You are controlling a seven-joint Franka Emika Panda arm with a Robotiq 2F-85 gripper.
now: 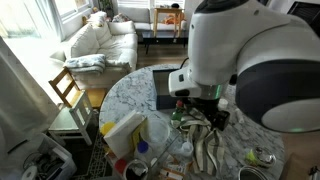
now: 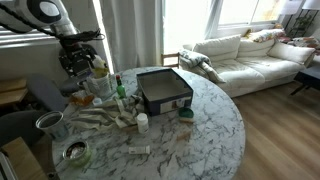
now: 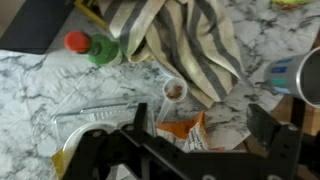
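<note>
In the wrist view my gripper (image 3: 203, 125) stands open, its two dark fingers (image 3: 140, 115) wide apart above the marble table (image 3: 30, 85). Between them, apart from both, lies a torn orange snack packet (image 3: 182, 131). Just beyond it is a small round scoop (image 3: 175, 90) with brown contents on a clear handle. A striped cloth (image 3: 190, 40) lies further off, next to a green bottle (image 3: 103, 50) and a red cap (image 3: 76, 41). In both exterior views the gripper (image 2: 82, 62) (image 1: 200, 105) hangs over the cluttered side of the round table.
A black tray (image 2: 165, 90) sits mid-table. Around the gripper are the striped cloth (image 2: 105, 118), a white bottle (image 2: 143, 122), a metal bowl (image 2: 75, 153) and a glass (image 2: 47, 125). A wooden chair (image 1: 68, 90) and a white sofa (image 2: 240, 55) stand beyond the table.
</note>
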